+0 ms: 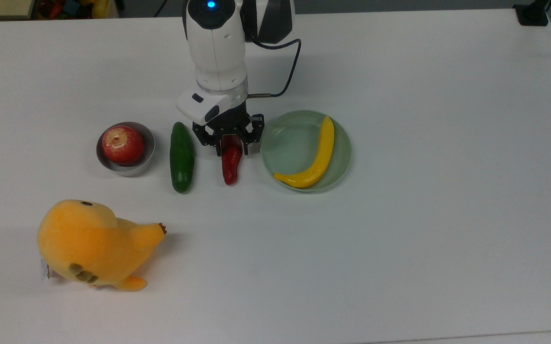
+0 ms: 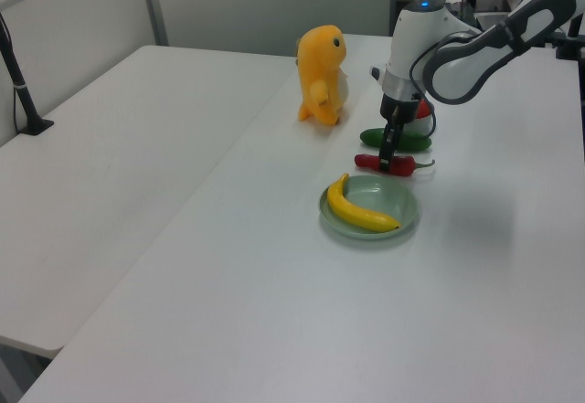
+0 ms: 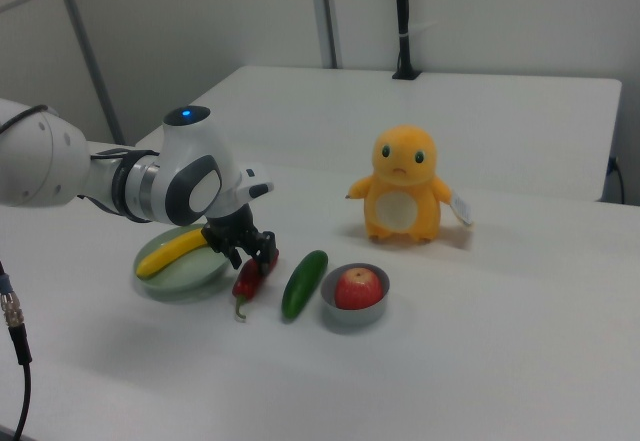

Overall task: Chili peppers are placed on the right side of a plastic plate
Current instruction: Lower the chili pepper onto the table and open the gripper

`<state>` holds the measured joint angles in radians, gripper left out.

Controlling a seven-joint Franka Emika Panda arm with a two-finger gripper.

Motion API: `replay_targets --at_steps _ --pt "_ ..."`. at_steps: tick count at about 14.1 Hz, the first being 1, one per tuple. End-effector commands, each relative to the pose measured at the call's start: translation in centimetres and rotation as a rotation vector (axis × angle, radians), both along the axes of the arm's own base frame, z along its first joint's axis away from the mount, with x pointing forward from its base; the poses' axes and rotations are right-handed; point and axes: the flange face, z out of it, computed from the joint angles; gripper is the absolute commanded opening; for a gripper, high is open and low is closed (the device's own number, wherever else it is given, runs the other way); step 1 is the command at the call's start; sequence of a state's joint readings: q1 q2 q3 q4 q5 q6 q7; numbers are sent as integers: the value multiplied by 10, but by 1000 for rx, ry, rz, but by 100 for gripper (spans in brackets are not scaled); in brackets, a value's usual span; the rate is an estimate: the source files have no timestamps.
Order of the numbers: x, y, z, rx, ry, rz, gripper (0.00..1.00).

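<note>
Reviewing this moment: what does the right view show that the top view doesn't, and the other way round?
The right view alone shows the plush toy's face and white belly, the chili's curled green stem lying on the table, and the wall behind. The top view alone shows the plate as a full circle with its bare half, and the banana's whole curve. Both show the gripper at the chili, between the cucumber and the plate, and the apple in the metal bowl.
</note>
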<state>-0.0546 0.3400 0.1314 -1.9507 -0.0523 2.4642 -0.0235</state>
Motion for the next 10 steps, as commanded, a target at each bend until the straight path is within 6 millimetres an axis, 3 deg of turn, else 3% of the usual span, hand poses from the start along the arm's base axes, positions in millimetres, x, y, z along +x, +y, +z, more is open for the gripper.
replay_targets --at_steps 1,5,10 --pt "3 -1 7 25 -18 -61 100" --pt "6 -3 33 19 6 -68 100" --pt "4 -7 103 1 90 -78 100"
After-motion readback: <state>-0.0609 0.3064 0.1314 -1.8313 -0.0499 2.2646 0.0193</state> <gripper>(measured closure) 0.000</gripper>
